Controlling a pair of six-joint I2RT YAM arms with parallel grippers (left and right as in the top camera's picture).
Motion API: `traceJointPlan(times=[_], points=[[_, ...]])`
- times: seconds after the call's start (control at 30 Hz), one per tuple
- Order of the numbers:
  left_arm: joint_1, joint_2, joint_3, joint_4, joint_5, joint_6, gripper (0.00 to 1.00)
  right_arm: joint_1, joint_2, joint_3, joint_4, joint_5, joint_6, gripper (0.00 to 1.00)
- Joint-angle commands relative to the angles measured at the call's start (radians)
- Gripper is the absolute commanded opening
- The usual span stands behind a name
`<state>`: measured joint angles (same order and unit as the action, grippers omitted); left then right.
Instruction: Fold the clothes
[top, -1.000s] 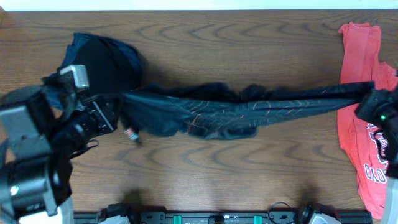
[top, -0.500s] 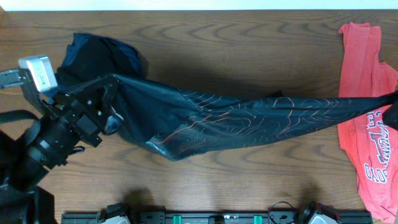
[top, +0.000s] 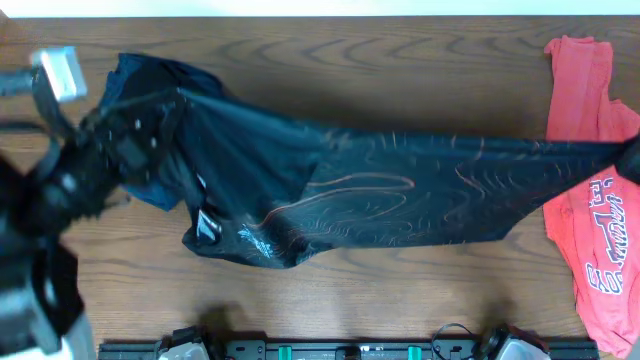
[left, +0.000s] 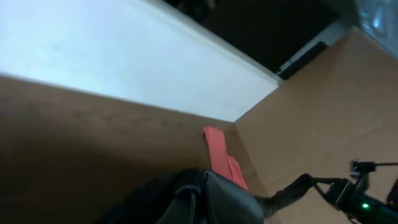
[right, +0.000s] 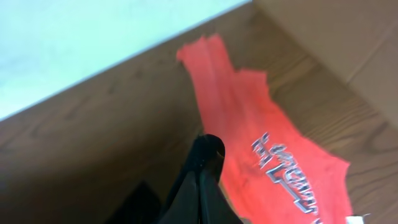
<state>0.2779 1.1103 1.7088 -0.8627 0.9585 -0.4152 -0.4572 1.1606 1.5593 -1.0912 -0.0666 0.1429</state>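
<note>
On coral T-shirt (top: 580, 110), unreadable white lettering (right: 286, 174)

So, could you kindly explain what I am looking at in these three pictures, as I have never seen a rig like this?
This is a robot with two arms at a wooden table, each arm ending in a two-fingered claw. One picture looks straight down from above. The other two come from small cameras on the wrists, which is why they look tilted. The left claw, blurred in the overhead view, and the right claw are each shut on one end of a black jersey, which is stretched out between them. A coral-red T-shirt lies on the right of the table, and a dark navy garment sits at the far left. The job is folding the clothes.
</note>
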Motion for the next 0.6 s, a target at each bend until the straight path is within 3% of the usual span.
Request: traceJointPlan(times=[0.0,0.13,0.3,0.47,0.57], points=[[-0.019,0.143,0.009,0.019,-0.009,0.012,0.06,0.011,0.109,0.01,0.009,-0.047,-0.03,0.01],[-0.071,0.329,0.009,0.088,-0.01,0.022,0.06,0.051,0.264,0.01,0.056,-0.063,-0.055,0.01],[-0.129,0.59,0.011,0.413,-0.009,-0.052,0.06,0.113,0.473,0.011,0.269,-0.066,-0.018,0.01],[-0.131,0.769,0.04,0.952,0.0,-0.366,0.06,0.103,0.589,0.074,0.523,-0.072,0.165,0.01],[-0.116,0.825,0.092,1.363,-0.032,-0.589,0.06,0.087,0.592,0.167,0.63,-0.072,0.226,0.01]])
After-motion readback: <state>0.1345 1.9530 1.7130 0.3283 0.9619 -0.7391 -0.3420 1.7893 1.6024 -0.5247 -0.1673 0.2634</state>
